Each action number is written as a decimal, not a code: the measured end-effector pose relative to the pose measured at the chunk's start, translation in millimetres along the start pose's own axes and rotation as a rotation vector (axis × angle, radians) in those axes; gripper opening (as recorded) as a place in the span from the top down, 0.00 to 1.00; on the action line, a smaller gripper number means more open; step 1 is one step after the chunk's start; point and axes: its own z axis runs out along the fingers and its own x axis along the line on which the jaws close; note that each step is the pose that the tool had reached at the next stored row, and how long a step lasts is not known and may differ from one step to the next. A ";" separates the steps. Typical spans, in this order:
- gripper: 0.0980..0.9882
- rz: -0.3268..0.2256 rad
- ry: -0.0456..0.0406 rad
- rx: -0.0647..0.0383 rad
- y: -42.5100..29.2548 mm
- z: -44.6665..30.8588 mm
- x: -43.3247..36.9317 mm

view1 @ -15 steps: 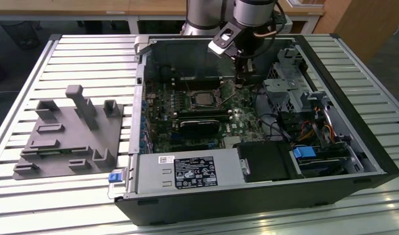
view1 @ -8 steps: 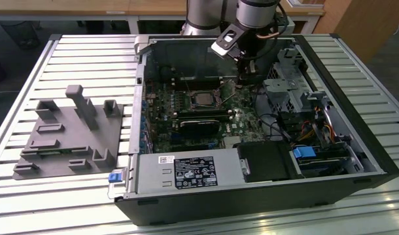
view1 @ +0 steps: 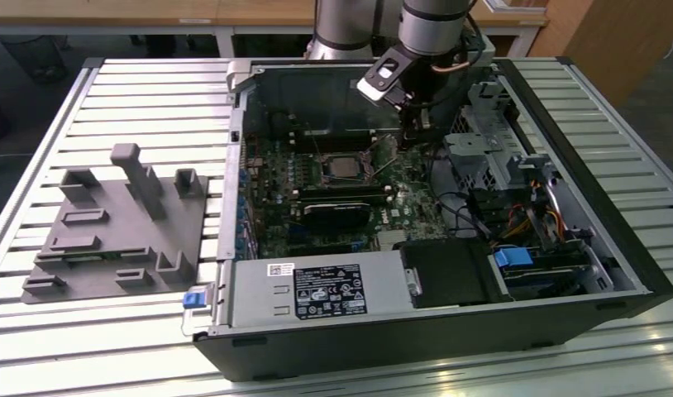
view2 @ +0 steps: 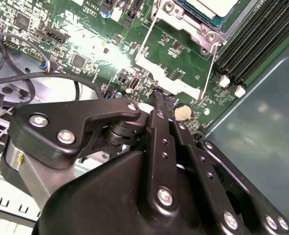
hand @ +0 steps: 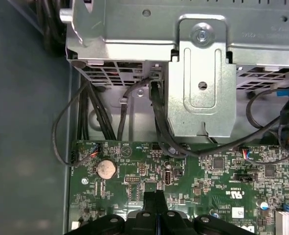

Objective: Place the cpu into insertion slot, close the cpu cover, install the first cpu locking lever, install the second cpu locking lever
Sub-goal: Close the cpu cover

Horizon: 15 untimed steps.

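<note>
cpu (view2: 211,6) cut by second wrist view edge.

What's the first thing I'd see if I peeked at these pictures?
Probably the big open computer case lying on the slatted table, with its green circuit board showing. A robot arm reaches down into it, its black gripper shut close to the board, near the shiny square chip.
</note>
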 end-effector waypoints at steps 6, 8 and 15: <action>0.97 0.000 -0.0001 0.000 -7.0 2.5 0.1; 0.97 0.000 0.0000 0.000 -11.1 2.4 0.1; 0.97 0.000 0.0001 0.000 -24.4 1.9 0.2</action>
